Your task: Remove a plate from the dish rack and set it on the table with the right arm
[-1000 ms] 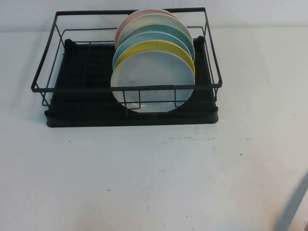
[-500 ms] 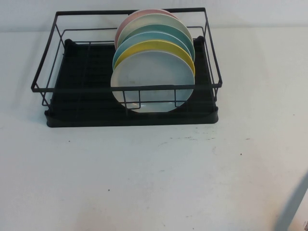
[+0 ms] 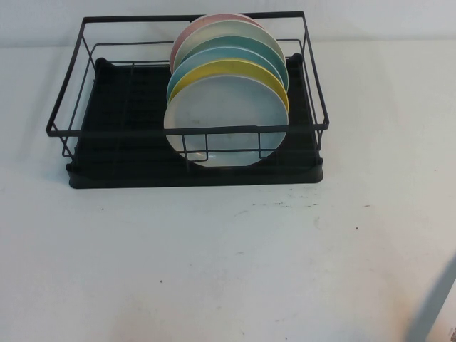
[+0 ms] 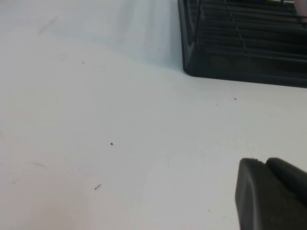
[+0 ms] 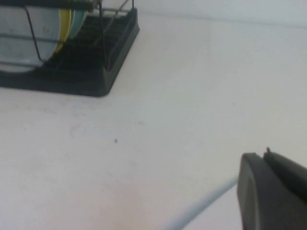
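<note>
The pale grey-blue plate point(image 3: 226, 125) stands upright at the front of a row of plates in the right half of the black wire dish rack point(image 3: 78, 132), at the back of the white table point(image 3: 214, 263). In the right wrist view the plate point(image 5: 17, 40) and the rack's corner point(image 5: 103, 79) lie far from my right gripper point(image 5: 264, 155), which is shut and empty above bare table. My left gripper point(image 4: 263, 162) is shut and empty over the table, short of the rack's other corner point(image 4: 201, 64). Neither gripper shows in the high view.
Behind the grey-blue plate stand a yellow plate point(image 3: 228, 68), teal-rimmed plates point(image 3: 246, 46) and a pink one point(image 3: 187, 32). The rack's left half holds no plates. A grey shadow point(image 3: 431, 310) crosses the table's front right corner.
</note>
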Robot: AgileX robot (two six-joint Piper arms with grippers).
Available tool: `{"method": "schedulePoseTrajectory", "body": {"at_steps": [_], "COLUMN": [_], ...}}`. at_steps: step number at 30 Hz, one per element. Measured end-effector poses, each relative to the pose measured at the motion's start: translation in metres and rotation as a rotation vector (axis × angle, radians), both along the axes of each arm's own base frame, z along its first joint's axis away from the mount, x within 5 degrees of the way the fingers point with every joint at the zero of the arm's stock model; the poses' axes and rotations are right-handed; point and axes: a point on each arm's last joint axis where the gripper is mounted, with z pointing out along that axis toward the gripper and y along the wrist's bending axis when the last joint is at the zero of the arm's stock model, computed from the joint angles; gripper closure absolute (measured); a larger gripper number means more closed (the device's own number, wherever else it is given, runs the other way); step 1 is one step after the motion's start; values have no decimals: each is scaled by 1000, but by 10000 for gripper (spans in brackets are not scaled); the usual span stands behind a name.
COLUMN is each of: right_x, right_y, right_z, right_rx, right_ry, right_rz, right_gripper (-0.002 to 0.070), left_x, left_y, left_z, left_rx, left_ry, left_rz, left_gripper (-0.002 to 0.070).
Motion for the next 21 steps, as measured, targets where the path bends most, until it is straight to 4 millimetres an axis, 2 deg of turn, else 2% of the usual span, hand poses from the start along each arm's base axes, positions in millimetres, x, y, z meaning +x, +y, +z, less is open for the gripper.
{"method": "schedulePoseTrajectory", "body": {"at_steps": [4,9,21], "right_x": [1,2,3], "right_y": [1,-1,-8], "right_z": [7,16,23], "right_rx": [157,452,623], "right_ry": [-48,-97,-167], "right_rz": [-19,-58,-132], "right_gripper": [696,696,696], "left_x": [0,0,0], "left_y": [0,0,0], "left_z": [0,0,0], "left_rx": [0,0,0], "left_ry": [0,0,0], "left_rz": [0,0,0], "left_gripper": [678,678,678]}}
